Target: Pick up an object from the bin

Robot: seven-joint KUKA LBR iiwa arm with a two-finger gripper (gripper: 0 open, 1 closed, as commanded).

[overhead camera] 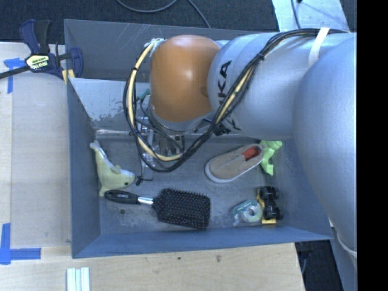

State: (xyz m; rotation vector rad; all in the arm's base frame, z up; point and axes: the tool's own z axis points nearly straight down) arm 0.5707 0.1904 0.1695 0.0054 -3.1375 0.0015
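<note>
End effector (pixel 162 145) low over the bin (pixel 182 245) floor, far-middle, under the arm's orange cover; its opening cannot be told, nothing seen held. Nearest things: pale green plush toy (pixel 113 172) just to its left, beige shoe (pixel 233 163) to its right. Black hairbrush (pixel 179 208) lies nearer. Near-right: silvery tape roll (pixel 247 213) touching black-yellow toy car (pixel 268 204).
</note>
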